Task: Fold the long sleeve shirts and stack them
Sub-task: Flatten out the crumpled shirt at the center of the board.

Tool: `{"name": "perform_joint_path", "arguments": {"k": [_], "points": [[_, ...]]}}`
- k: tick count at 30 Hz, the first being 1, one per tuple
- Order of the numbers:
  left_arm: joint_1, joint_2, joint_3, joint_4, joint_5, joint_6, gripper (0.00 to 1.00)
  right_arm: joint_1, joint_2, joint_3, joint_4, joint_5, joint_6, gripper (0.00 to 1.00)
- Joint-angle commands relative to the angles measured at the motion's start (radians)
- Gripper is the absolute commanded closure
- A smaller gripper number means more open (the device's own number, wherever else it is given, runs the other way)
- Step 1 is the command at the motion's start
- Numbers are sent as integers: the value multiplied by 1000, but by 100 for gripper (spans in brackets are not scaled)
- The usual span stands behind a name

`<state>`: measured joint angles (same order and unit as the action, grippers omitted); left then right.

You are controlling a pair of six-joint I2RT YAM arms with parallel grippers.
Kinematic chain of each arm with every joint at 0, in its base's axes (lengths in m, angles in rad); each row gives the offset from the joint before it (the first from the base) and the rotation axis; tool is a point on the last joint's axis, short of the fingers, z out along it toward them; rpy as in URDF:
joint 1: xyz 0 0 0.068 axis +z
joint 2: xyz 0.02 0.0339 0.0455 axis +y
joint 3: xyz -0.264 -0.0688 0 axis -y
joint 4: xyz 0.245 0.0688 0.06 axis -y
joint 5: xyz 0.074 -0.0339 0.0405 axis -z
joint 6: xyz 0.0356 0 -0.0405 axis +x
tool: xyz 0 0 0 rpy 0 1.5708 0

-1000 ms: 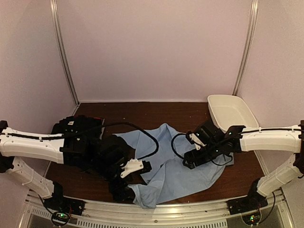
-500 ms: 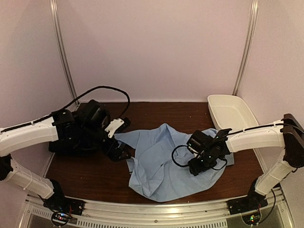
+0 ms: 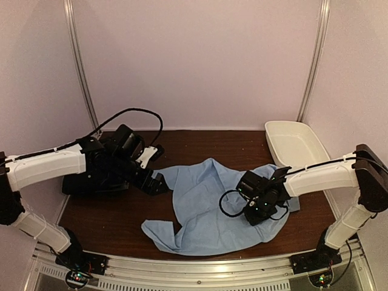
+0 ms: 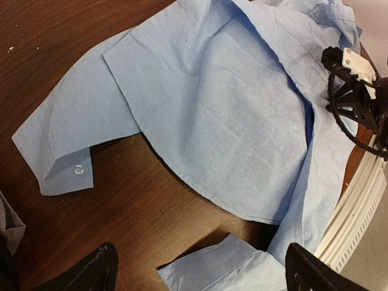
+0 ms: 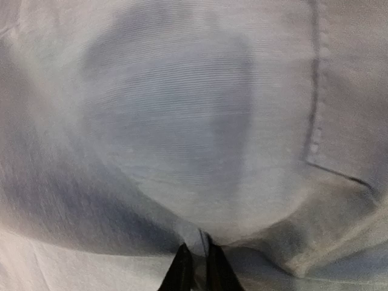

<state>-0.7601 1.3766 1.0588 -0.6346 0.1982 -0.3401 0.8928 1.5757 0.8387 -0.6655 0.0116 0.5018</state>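
The light blue shirt [image 3: 206, 209] lies crumpled and spread over the middle of the brown table. Its body [image 4: 224, 109] fills the left wrist view, with a buttoned cuff [image 4: 76, 171] at the left and another cuff [image 4: 227, 267] near the bottom. My left gripper [image 3: 156, 183] hovers open at the shirt's left edge, nothing between its fingers [image 4: 97, 270]. My right gripper [image 3: 257, 212] presses down on the shirt's right part, shut on a pinched fold of blue cloth [image 5: 197, 239]. The black shirt [image 3: 76, 185] lies at the left, mostly hidden under my left arm.
A white oval tub [image 3: 297, 142] stands at the back right corner. The metal front rail [image 3: 200, 267] borders the table's near edge, close to the shirt's lower hem. White walls close in the back and both sides.
My left gripper moved from the front of the shirt up to the back left, and a sleeve now lies spread toward the front left. My right gripper lowered and shut on the cloth.
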Motion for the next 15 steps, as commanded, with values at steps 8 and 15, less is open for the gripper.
{"name": "perform_joint_path", "arguments": {"k": [8,15], "points": [[76,57,66,126,-5,0,2,-6,-143,62,-178,180,33,100],[104,67,110,177,-77,72,2,-52,-305,152,-282,237,-3,100]]}}
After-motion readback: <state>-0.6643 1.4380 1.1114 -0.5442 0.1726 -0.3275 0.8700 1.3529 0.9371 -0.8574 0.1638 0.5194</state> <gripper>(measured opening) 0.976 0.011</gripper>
